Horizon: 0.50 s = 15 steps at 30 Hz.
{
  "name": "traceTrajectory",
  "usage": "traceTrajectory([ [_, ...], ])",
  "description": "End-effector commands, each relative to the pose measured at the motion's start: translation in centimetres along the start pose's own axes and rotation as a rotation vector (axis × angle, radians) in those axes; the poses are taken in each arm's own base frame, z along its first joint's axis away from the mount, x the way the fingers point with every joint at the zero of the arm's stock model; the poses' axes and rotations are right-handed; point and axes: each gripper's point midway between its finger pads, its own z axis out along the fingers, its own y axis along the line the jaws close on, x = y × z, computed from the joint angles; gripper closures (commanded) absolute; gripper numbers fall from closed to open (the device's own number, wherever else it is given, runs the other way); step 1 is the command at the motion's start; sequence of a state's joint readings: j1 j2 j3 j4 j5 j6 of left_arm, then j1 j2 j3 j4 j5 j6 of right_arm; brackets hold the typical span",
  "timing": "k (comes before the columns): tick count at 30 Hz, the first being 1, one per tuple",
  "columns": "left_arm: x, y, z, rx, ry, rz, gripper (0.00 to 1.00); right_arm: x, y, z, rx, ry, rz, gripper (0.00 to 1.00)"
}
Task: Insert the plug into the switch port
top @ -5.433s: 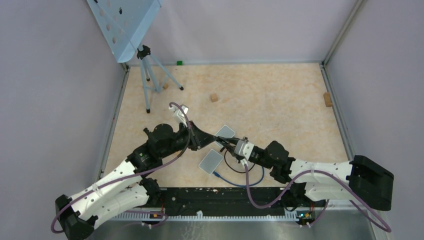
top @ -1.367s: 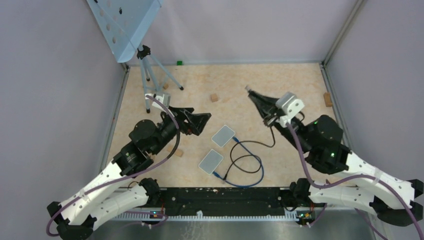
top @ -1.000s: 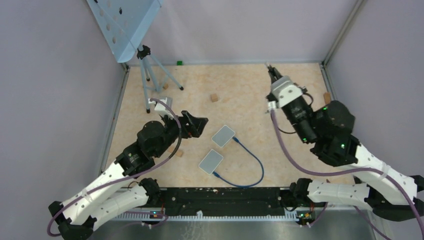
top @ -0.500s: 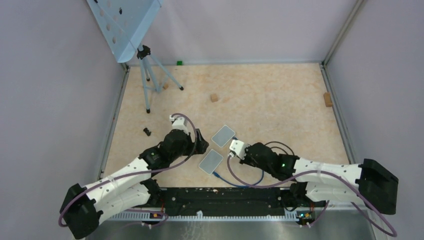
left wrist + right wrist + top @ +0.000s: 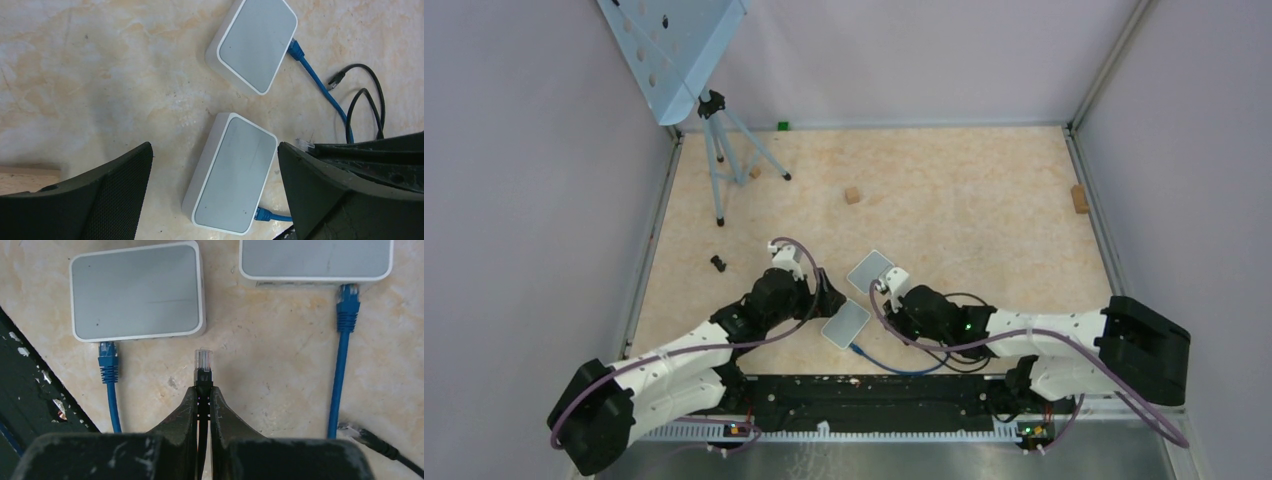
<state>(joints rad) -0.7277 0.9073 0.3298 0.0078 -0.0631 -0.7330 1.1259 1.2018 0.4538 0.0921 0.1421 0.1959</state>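
Top: R gripper (image 5: 882, 291) sits low between far switch (image 5: 871, 268) and near switch (image 5: 846, 322). L gripper (image 5: 828, 296) at its 9 o'clock.

L wrist: L fingers wide apart, straddling near switch (nothing gripped).

R wrist: R fingers clamped on plug (image 5: 203, 360), tip just short of port side, 5 o'clock corner. Insertion not yet done.

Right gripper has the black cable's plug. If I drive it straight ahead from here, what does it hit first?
Probably the port side of the nearer switch, close to its corner, with the plug in the right gripper touching first. Whether the heights match is unclear.
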Motion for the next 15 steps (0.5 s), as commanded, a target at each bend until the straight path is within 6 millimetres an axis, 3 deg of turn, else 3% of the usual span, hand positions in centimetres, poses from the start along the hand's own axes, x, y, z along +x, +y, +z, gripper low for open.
traceTrajectory([
  [1,-0.8,-1.7,0.3,0.119,-0.056,0.022,0.01,-1.8,1.5,0.9,0.013,-0.05,0.158,1.0],
  [10,0.9,-2.1,0.1,0.223,-0.031,0.095,0.03,-0.8,1.4,1.0,0.12,-0.163,0.086,1.0],
  [15,1.4,-2.1,-0.1,0.265,-0.039,0.095,0.09,0.6,0.6,1.4,0.178,-0.139,0.079,1.0],
])
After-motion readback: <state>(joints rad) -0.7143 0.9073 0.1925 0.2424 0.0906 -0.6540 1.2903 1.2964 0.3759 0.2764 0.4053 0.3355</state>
